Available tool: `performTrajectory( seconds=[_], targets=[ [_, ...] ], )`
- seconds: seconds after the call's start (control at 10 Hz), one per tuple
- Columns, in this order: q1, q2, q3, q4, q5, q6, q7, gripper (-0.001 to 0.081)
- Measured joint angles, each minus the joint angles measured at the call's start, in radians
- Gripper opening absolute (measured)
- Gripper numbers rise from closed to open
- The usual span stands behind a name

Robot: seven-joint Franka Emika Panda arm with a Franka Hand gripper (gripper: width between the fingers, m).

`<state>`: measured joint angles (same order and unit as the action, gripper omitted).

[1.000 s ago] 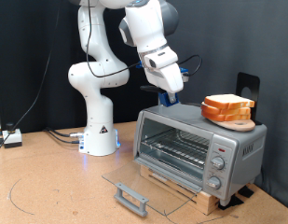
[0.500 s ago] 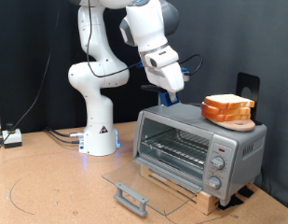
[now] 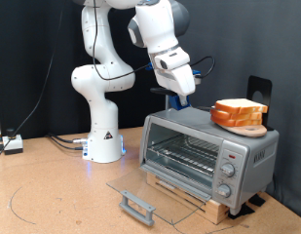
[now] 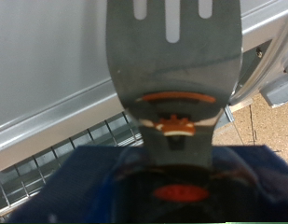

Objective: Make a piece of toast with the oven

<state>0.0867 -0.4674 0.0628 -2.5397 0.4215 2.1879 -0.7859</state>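
The silver oven point(image 3: 208, 154) stands on a wooden base, its glass door point(image 3: 140, 187) folded down flat and its wire rack point(image 3: 182, 149) bare. My gripper point(image 3: 181, 97) hovers over the oven's top left corner, to the left of a thick stack of bread slices point(image 3: 237, 113) on the oven's roof. In the wrist view the gripper point(image 4: 176, 173) is shut on a grey slotted spatula point(image 4: 173, 56), whose blade points out over the oven's top point(image 4: 50, 65) with the rack point(image 4: 50, 163) below.
The arm's white base point(image 3: 103, 136) stands to the left of the oven, with cables point(image 3: 62, 142) trailing over the brown table. The door's grey handle point(image 3: 137, 207) juts towards the exterior view's bottom. Two knobs point(image 3: 228, 167) sit on the oven's right panel. A black holder point(image 3: 257, 93) stands behind the bread.
The gripper with the spatula has shifted slightly to the exterior view's right, closer to the bread stack. Nothing else moved.
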Motion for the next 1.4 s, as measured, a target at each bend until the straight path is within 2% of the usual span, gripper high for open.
performTrajectory(
  seconds=[0.7,1.4],
  targets=[
    [-0.001,0.011,0.032,0.000,-0.018,0.003,0.072,0.0391],
    [-0.002,0.049,0.068,0.000,-0.031,0.056,0.099,0.0391]
  ],
)
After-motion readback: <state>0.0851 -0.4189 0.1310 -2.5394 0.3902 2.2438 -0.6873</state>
